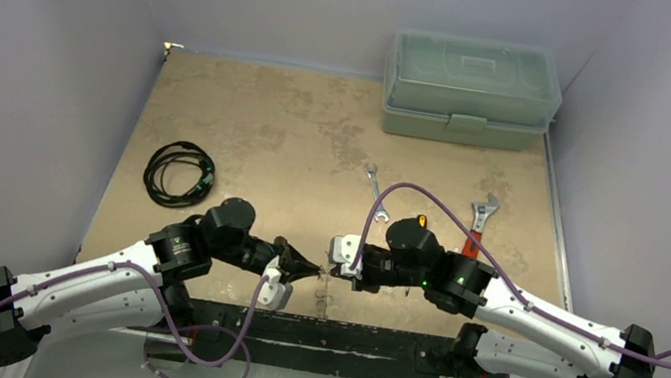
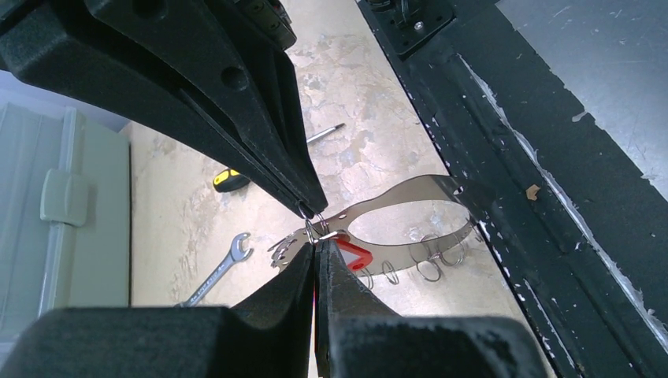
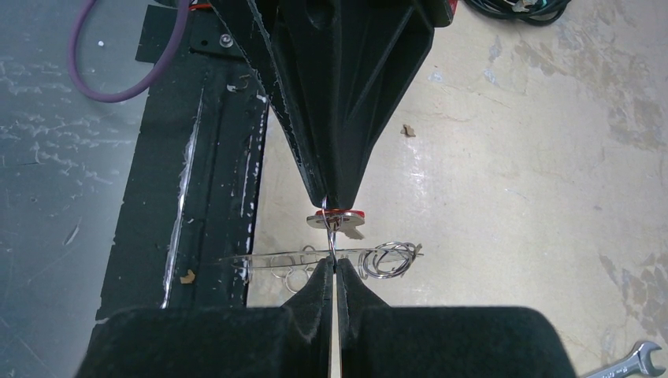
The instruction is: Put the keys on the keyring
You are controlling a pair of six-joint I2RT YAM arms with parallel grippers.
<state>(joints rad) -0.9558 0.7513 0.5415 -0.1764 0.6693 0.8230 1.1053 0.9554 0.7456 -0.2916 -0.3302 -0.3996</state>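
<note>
My left gripper (image 1: 308, 267) and right gripper (image 1: 336, 267) meet tip to tip above the table's near edge. In the left wrist view my left gripper (image 2: 315, 248) is shut on the key with the red tag (image 2: 356, 256). The right gripper's fingertips (image 2: 309, 203) come down from above and pinch a small wire ring (image 2: 315, 227). The keyring (image 2: 399, 254), a flat silvery oval loop hung with small rings, hangs in the air at the gripper tips. In the right wrist view my right gripper (image 3: 332, 268) is shut on that wire ring. The red-tagged key (image 3: 339, 218) sits above it and the keyring (image 3: 252, 259) shows edge-on.
A small silver spanner (image 1: 376, 181), a red-handled adjustable wrench (image 1: 479, 223) and a yellow-and-black tool (image 1: 422, 221) lie mid-table. A coiled black cable (image 1: 178, 173) is on the left, a green toolbox (image 1: 472, 89) at the back right. A black bar (image 1: 320, 332) runs along the near edge.
</note>
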